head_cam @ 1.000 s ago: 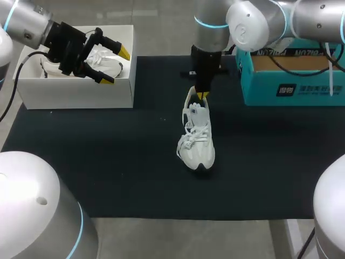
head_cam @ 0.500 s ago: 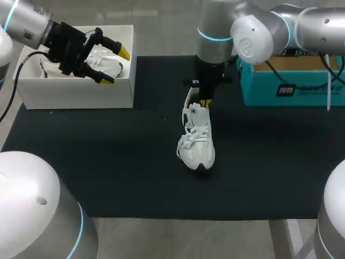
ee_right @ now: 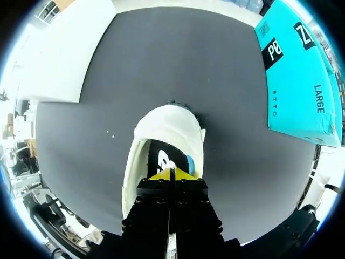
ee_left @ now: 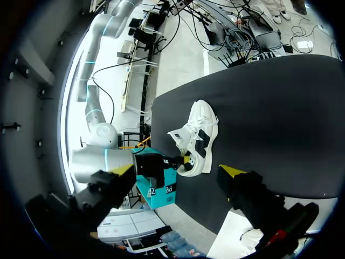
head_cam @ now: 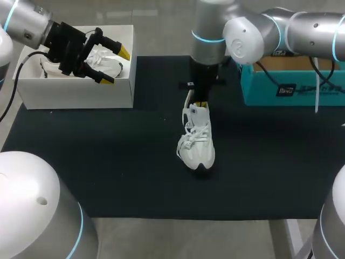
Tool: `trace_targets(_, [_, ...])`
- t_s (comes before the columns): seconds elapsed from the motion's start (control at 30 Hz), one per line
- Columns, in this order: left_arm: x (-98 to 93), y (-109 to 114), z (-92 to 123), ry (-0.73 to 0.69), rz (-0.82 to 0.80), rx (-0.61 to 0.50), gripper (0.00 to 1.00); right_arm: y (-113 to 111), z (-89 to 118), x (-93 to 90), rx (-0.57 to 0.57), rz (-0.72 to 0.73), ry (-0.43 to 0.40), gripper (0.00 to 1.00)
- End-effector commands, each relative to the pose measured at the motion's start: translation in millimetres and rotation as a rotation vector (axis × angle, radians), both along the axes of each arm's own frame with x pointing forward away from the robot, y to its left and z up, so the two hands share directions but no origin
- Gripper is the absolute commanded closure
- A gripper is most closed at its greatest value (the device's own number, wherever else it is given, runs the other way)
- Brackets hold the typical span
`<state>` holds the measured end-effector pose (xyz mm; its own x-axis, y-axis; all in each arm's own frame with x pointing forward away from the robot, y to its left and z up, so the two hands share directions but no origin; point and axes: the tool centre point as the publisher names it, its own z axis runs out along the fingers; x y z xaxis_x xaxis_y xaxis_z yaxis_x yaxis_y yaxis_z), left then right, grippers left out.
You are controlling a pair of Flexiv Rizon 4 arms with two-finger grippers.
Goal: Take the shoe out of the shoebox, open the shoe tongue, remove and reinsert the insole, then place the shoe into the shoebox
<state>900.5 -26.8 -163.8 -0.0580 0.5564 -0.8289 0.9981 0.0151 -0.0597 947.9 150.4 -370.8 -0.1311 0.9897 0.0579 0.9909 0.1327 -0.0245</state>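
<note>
While upright, shoe [head_cam: 197, 141] heel far, toe near

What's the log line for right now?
left gripper open above white shoebox | white sneaker upright on black mat | right gripper shut, tips at its heel opening

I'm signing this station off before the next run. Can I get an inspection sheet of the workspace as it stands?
Surface: black mat covers the table.
Job's things: white shoe stands upright mid-mat; white shoebox sits at the far left, with a second shoe inside.
Clutter: teal box at the far right.
Grippers: left gripper open, over the shoebox; right gripper has its tips together at the white shoe's opening; a pinch cannot be told.
Cables: black cable hangs from the left arm past the shoebox; another crosses the teal box.
Surroundings: equipment, loose cables, furniture and a person's feet around the table.
</note>
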Motion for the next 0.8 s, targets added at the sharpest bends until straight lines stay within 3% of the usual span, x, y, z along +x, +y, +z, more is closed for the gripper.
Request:
trace_targets(0.03, [0.3, 0.1, 0.1, 0.0, -0.001, 0.002, 0.0, 6.0, -19.7, 7.9, -0.001, 0.002, 0.033, 1.0])
trace_targets(0.23, [0.3, 0.1, 0.1, 0.0, -0.001, 0.002, 0.0, 11.7, -35.5, 7.1, 0.008, 0.013, 0.069, 1.0])
trace_targets(0.53, [0.3, 0.1, 0.1, 0.0, -0.001, 0.002, 0.0, 14.3, 5.5, -2.7, -0.033, 0.029, 0.033, 1.0])
trace_targets(0.8, [0.3, 0.1, 0.1, 0.0, -0.001, 0.002, 0.0, 6.2, 13.1, -6.8, -0.062, 0.013, 0.026, 1.0])
